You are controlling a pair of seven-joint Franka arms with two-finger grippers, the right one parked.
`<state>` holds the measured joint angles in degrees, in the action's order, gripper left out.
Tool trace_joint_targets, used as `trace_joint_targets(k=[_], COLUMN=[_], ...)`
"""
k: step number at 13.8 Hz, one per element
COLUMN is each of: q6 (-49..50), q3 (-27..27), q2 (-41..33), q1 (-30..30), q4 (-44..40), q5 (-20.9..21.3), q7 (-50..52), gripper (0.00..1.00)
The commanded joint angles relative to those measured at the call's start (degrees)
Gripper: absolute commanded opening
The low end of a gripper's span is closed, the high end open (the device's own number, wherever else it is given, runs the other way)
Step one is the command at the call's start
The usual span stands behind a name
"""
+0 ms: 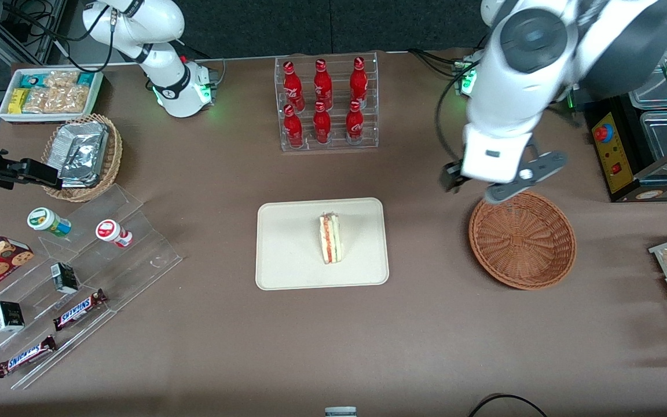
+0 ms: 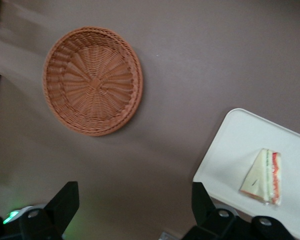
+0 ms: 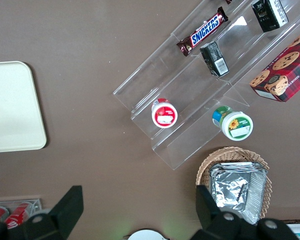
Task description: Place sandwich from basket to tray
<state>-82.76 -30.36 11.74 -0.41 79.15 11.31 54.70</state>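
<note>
Since the sandwich (image 1: 330, 238) already lies on the tray (image 1: 287, 255) and the basket (image 1: 522, 240) sits empty on the counter (image 1: 426, 336), the transfer looks done — nothing seems left but pulling the arm clear. Up above the basket's rim farthest from the front camera hangs the pincer (image 2: 132, 207), its 2 fingers (image 2: 65, 200) spread wide, gripping nothing.

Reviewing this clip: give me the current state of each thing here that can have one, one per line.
sandwich: lying on the tray, not held.
tray: flat on the table, holding only the sandwich.
basket: upright, empty.
pincer: open, holding nothing, raised above the table beside the basket.
bottles: six, upright in their clear rack.
</note>
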Motion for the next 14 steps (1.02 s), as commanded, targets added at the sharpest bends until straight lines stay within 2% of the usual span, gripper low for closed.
trace_joint_targets(k=[1, 4, 9, 11, 14], q6=[2.85, 4.18, 5.85, 5.85, 5.68], q3=[0.91, 9.85, 22.15, 25.51, 27.45], q2=[-4.08, -8.38, -15.42, -17.53, -18.94], q1=[3.29, 2.96, 2.17, 1.73, 1.64], q4=[2.33, 3.02, 8.03, 10.75, 12.87], q5=[-2.26, -7.7, -12.71, -13.34, -12.37], q7=[-8.09, -20.2, -41.74, -47.21, -49.33], gripper=[0.99, 0.99, 0.99, 0.99, 0.99])
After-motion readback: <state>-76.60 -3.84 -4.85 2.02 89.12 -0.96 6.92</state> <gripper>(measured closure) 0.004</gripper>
